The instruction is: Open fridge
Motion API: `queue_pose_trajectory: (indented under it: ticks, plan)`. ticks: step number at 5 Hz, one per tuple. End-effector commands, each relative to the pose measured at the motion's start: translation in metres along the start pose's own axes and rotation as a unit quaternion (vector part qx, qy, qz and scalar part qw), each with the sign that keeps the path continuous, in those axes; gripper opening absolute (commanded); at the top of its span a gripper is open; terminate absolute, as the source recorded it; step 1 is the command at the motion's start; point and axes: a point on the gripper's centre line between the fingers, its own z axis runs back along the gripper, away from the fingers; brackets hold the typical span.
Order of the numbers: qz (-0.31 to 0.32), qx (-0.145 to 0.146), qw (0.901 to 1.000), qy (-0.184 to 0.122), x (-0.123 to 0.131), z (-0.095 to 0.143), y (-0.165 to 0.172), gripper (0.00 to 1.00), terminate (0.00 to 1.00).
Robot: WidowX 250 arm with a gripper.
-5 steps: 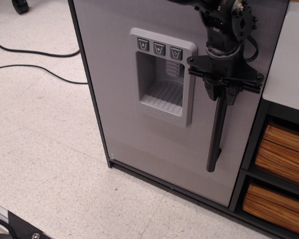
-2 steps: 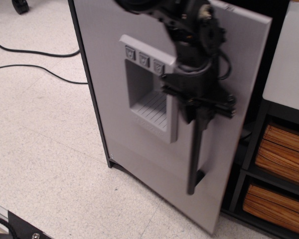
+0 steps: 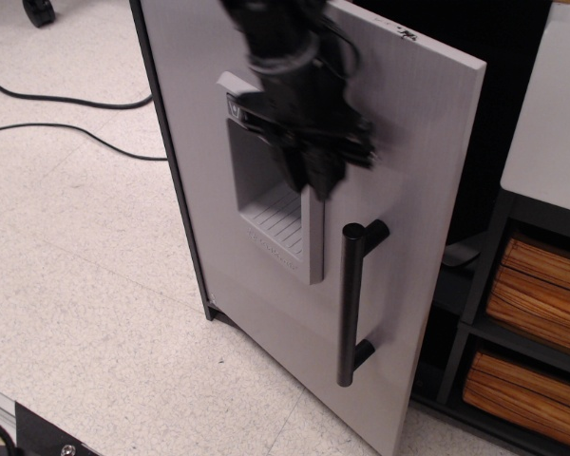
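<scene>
The fridge has a grey door (image 3: 418, 190) that stands swung partly open, with the dark interior (image 3: 499, 114) showing behind its right edge. The vertical black bar handle (image 3: 350, 304) is free, with nothing on it. My gripper (image 3: 319, 179) hangs in front of the moulded dispenser recess (image 3: 266, 204), up and to the left of the handle and apart from it. It points down and is blurred by motion, so I cannot tell how the jaws stand.
A black shelf unit with orange-brown wooden bins (image 3: 543, 290) stands right of the fridge under a white top (image 3: 551, 123). Black cables (image 3: 66, 100) lie on the speckled floor at the left. The open door's lower corner juts out over the floor.
The door has swung further open toward the left. My gripper has come off the handle and moved up and left, in front of the dispenser.
</scene>
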Motion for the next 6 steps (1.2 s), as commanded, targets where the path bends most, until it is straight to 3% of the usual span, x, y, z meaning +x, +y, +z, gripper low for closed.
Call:
queue_pose_trajectory:
  ticks: [1, 2, 4, 6]
  plan:
    - [-0.069, 0.039, 0.9964, -0.029, -0.018, 0.016, 0.011, 1.00, 0.00]
    - [-0.091, 0.068, 0.9935, 0.008, -0.037, 0.000, -0.025, 1.00, 0.00]
    - [-0.087, 0.049, 0.9941, 0.043, -0.022, -0.044, -0.113, 1.00, 0.00]
    - [-0.067, 0.038, 0.9967, 0.026, 0.026, -0.077, -0.164, 1.00, 0.00]
